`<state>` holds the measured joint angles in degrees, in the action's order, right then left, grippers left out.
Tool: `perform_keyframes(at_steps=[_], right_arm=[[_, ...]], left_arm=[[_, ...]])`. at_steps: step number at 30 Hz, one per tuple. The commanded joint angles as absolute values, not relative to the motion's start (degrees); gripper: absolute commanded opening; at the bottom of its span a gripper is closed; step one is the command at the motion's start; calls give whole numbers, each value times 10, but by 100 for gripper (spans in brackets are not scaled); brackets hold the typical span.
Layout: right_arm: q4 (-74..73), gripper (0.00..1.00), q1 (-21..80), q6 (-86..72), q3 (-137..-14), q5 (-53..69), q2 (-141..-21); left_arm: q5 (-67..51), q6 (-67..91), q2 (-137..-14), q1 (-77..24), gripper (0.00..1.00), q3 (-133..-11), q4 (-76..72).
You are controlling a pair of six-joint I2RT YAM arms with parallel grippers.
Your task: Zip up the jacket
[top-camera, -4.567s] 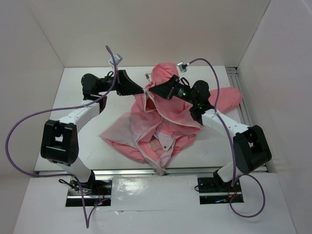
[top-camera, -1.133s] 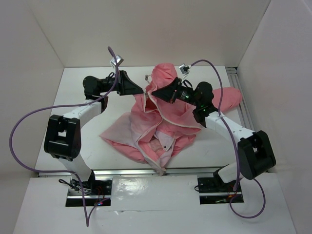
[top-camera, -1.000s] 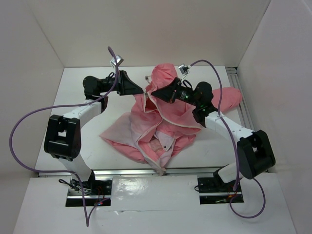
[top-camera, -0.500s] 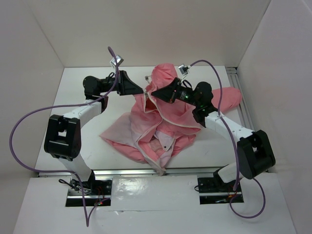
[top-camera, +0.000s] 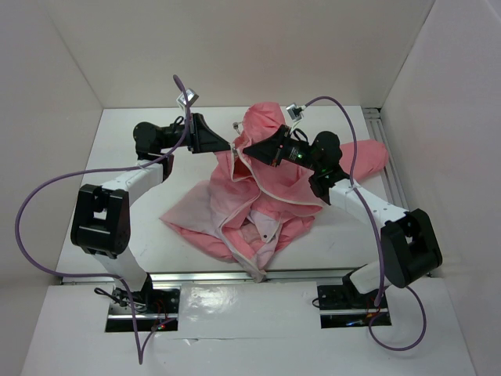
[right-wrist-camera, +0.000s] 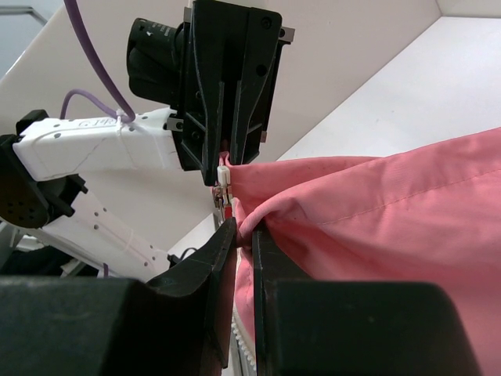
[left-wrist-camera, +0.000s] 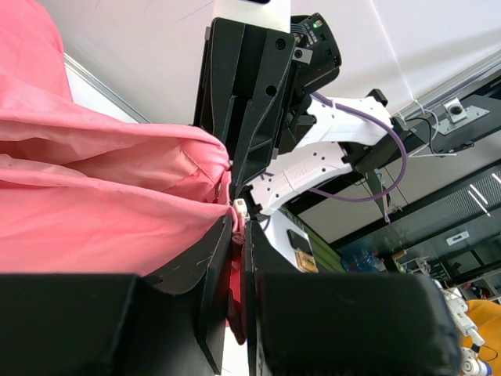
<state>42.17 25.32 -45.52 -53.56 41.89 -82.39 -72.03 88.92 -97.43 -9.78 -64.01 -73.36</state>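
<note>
The salmon-pink jacket (top-camera: 270, 184) lies crumpled mid-table with its paler lining (top-camera: 205, 205) spread to the front left. Its light zipper (top-camera: 235, 205) runs down the open front. My left gripper (top-camera: 229, 146) is shut on the jacket's zipper edge near the collar; in the left wrist view (left-wrist-camera: 239, 223) pink fabric (left-wrist-camera: 94, 227) is pinched between the jaws. My right gripper (top-camera: 243, 149) faces it, almost touching, shut on the opposite edge; in the right wrist view (right-wrist-camera: 244, 229) a fold of pink fabric (right-wrist-camera: 376, 211) sits between its jaws, with a small white zipper piece (right-wrist-camera: 224, 177) just beyond.
White walls enclose the table on three sides. A metal rail (top-camera: 387, 160) runs along the right side of the table. Purple cables (top-camera: 47, 196) loop from both arms. One sleeve (top-camera: 368, 157) stretches toward the right rail.
Since the earliest frame the right arm has shifted slightly and its gripper has moved a little to the front right. Over the last second almost nothing has moved.
</note>
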Motion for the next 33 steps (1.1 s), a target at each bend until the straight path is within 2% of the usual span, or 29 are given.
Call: perform_keyframes(at_steps=[1, 33], right_arm=[[430, 0, 259, -446, -547, 430, -814], [419, 0, 259, -435, -553, 440, -814]], left_arm=[[-722, 894, -976, -95, 0, -649, -851], [-722, 894, -981, -95, 0, -654, -860]])
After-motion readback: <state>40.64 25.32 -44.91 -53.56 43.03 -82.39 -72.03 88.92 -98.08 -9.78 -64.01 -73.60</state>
